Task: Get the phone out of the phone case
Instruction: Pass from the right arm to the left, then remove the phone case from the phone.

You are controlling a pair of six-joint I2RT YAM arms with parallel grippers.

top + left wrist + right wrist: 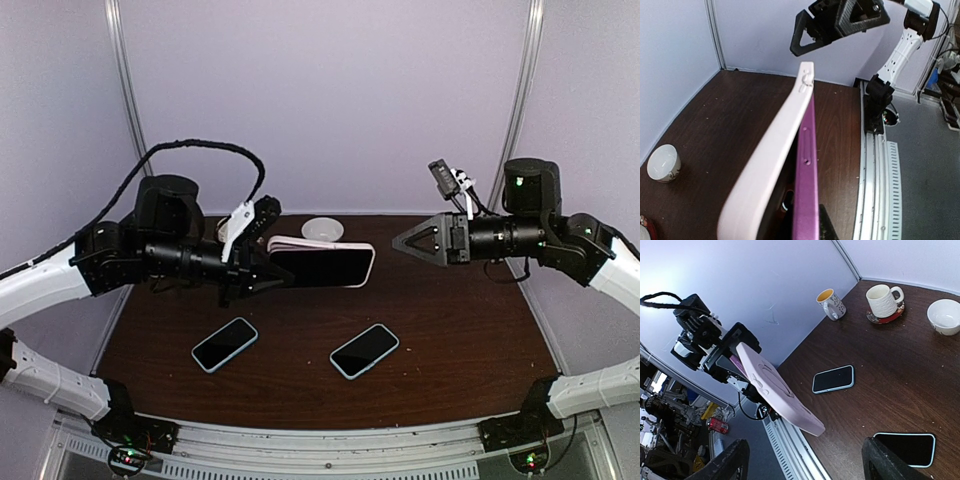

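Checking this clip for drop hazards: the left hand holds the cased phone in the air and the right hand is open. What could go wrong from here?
The phone in its pink case hangs above the table, held at one end by the left hand alone. The case looks partly peeled, so the phone may slip out and fall near the loose phones. The open right hand, apart from it, could knock it when closing in.

Bg: pale lilac walls [330, 90] on 3 sides, alu corner posts [125, 80]. Dark brown wood-look table [470, 320], alu rail [330, 440] along near edge. Grey floor [925, 175] past the rail. Light soft & even. Blurry clutter [665, 410] beyond the rail.
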